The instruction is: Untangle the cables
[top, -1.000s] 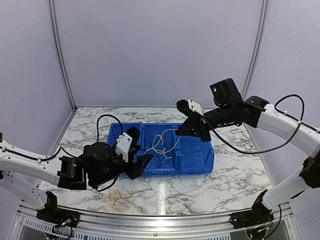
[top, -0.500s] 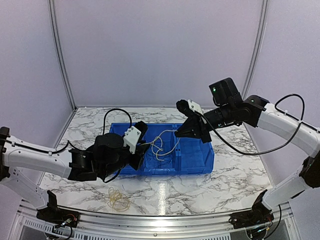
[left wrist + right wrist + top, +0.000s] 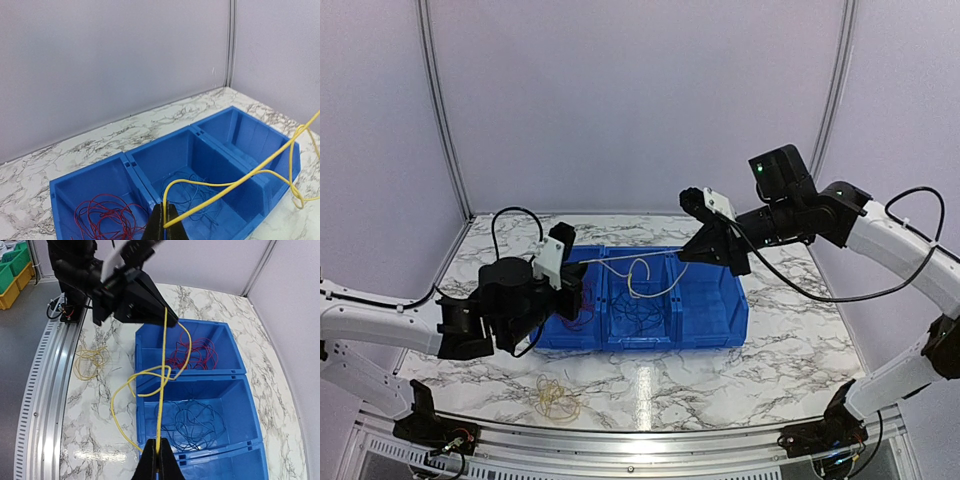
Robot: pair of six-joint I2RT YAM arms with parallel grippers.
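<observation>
A yellow cable (image 3: 638,277) is strung above the blue bin (image 3: 740,318) between both grippers, with a loose knot-like loop (image 3: 150,374) hanging near its middle. My left gripper (image 3: 583,266) is over the bin's left compartment, shut on one end of the yellow cable (image 3: 240,182). Above the right compartment my right gripper (image 3: 690,256) is shut on the other part of it (image 3: 162,405). Red cables (image 3: 102,217) lie coiled in the left compartment. Dark blue cables (image 3: 192,425) lie in the middle one.
A second yellow coil (image 3: 557,398) lies on the marble table in front of the bin, near the front rail. The bin's right compartment (image 3: 260,135) holds nothing that I can see. The enclosure's pale walls stand close behind the bin.
My left gripper rose from the bin's front edge, closed on the yellow cable and drew back left. The right gripper lifted slightly, and the cable now runs straighter between them.
</observation>
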